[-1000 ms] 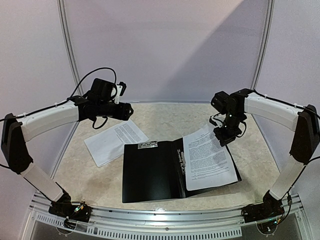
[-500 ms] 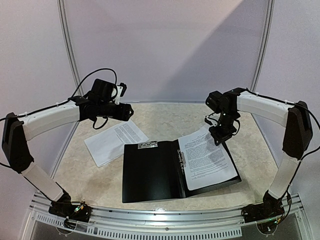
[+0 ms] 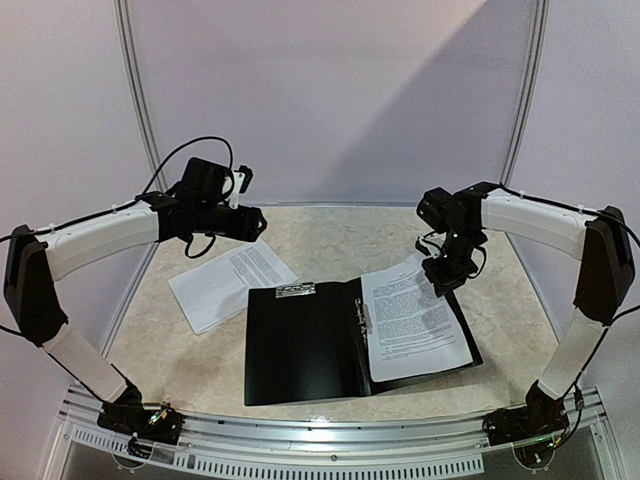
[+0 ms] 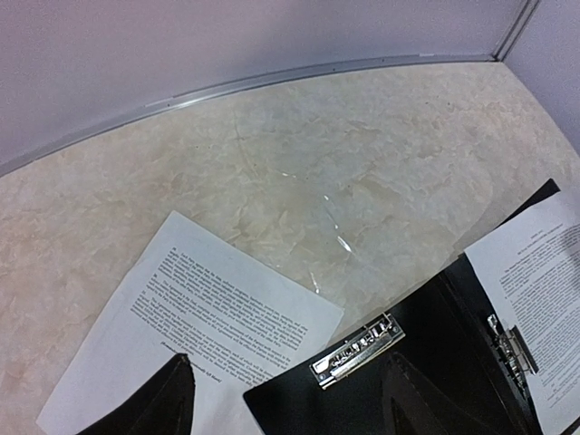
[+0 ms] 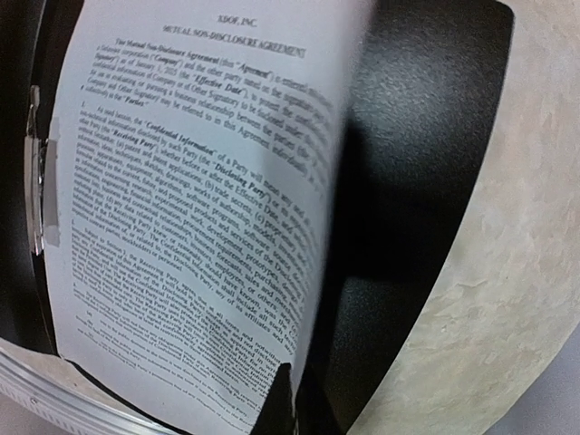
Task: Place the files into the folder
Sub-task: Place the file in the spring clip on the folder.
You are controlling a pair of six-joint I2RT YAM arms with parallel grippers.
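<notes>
marble table (image 3: 320, 235), corner of files (image 3: 415, 320) in right gripper (image 3: 445, 278)

white arms (image 3: 100, 238), black joints (image 3: 28, 290)

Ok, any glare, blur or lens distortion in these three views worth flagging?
Top external: wide-angle bowing of the table rim, a diagonal shadow across the back wall, otherwise sharp. Left wrist: thin arc-shaped glare streaks on the marble, print on the loose sheet soft. Right wrist: the filed sheet is legible up top but blurs toward its lifted edge, which shades the folder.
</notes>
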